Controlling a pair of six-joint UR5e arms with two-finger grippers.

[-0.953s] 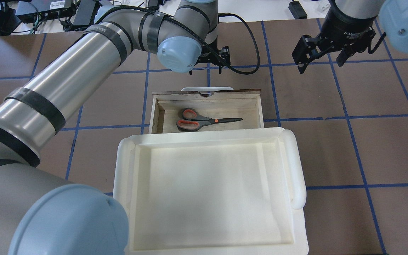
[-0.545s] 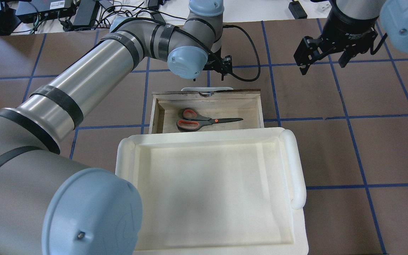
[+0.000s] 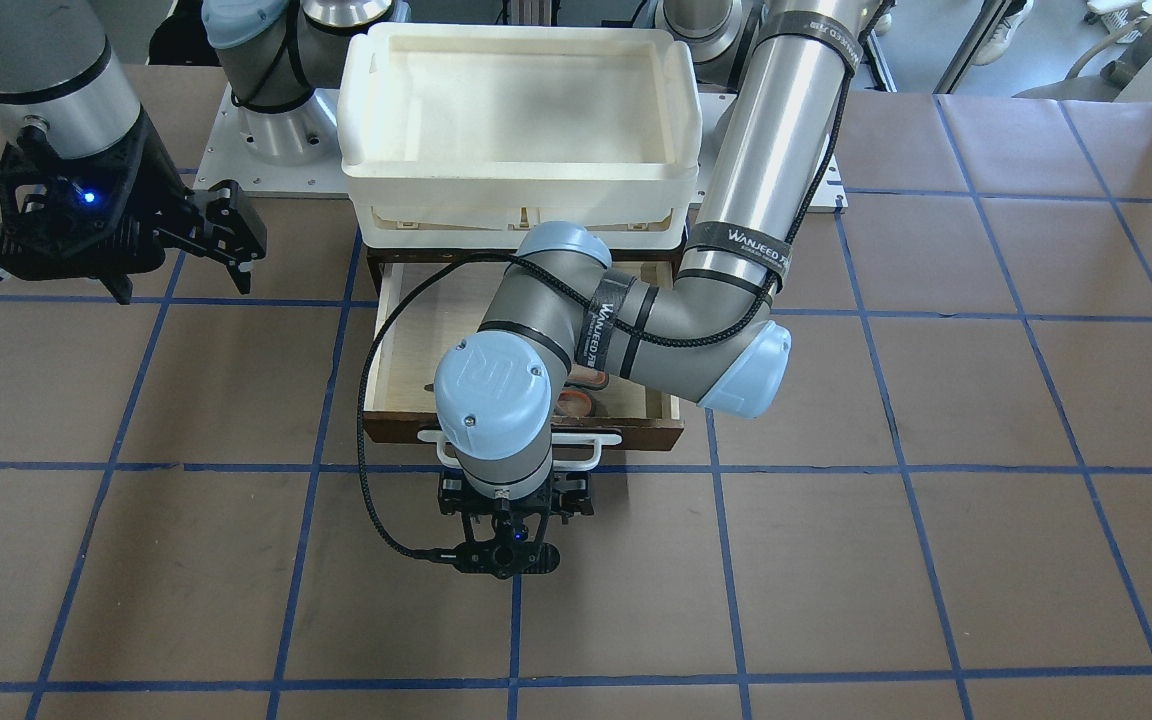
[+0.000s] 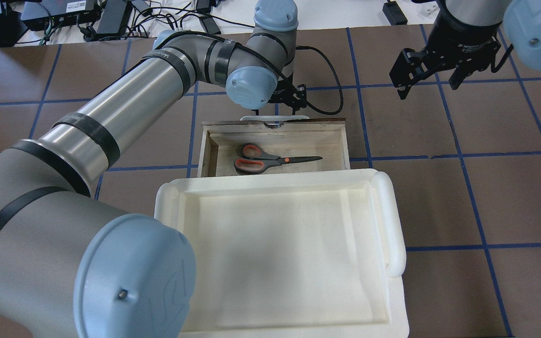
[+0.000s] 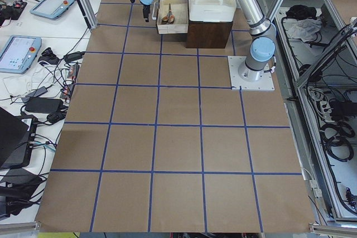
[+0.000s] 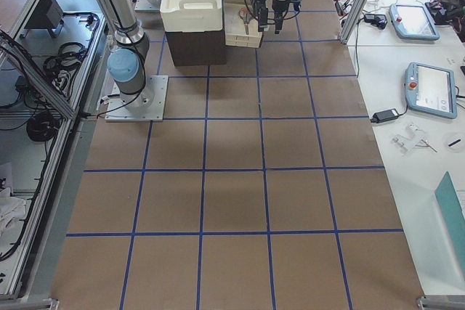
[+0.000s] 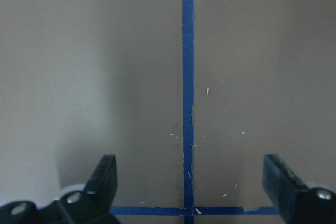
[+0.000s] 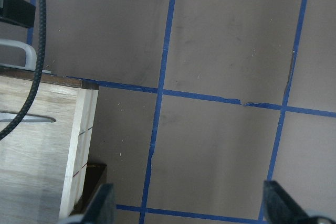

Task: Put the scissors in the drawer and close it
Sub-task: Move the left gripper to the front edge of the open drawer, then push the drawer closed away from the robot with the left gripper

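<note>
- Scissors (image 4: 270, 160) lie flat inside the drawer (image 4: 345, 141), so that part looks done.
- The drawer stands pulled out; closing it is what is left.
- Left fingers (image 7: 105, 178) are spread wide and empty over bare worktop (image 7: 79, 51), just beyond the white handle (image 3: 606, 437).
- Right fingers (image 8: 278, 201) are likewise wide apart and empty, off to the drawer's side.

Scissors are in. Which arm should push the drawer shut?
Left. Its open left pincer hangs just in front of the white handle on the drawer; the right pincer sits off to the side.
</note>
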